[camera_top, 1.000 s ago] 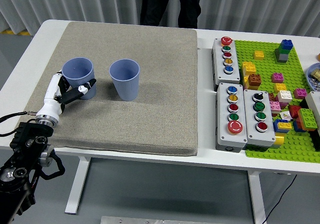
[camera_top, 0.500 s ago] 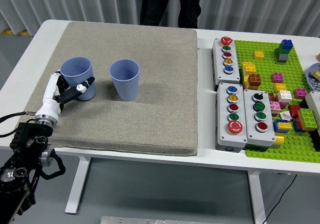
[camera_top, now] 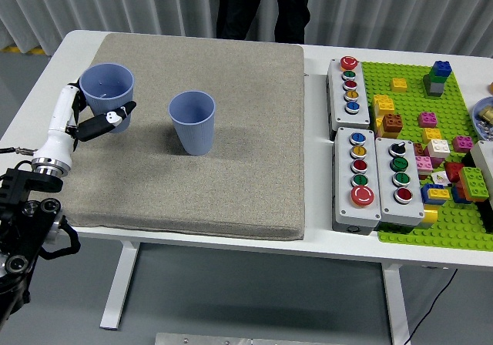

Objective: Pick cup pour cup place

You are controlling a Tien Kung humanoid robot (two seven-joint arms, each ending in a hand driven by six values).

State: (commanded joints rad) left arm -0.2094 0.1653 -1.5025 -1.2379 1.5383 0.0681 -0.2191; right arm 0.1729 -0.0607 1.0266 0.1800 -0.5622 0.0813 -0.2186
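Observation:
One of two blue plastic cups is on the grey mat (camera_top: 208, 175). My left hand (camera_top: 91, 118) is shut on the left cup (camera_top: 106, 91) and holds it upright, raised off the mat at the far left. The second blue cup (camera_top: 192, 121) stands upright on the mat to its right, apart from my hand. My right hand is out of view.
Three grey button boxes (camera_top: 346, 85) (camera_top: 359, 177) (camera_top: 400, 179) lie right of the mat. A green baseplate (camera_top: 408, 229) with several loose bricks lies at the far right. A person in dark clothes (camera_top: 262, 6) stands at the table's far side.
My left hand has lifted the left cup off the mat and carried it up and to the left. The other cup has not moved.

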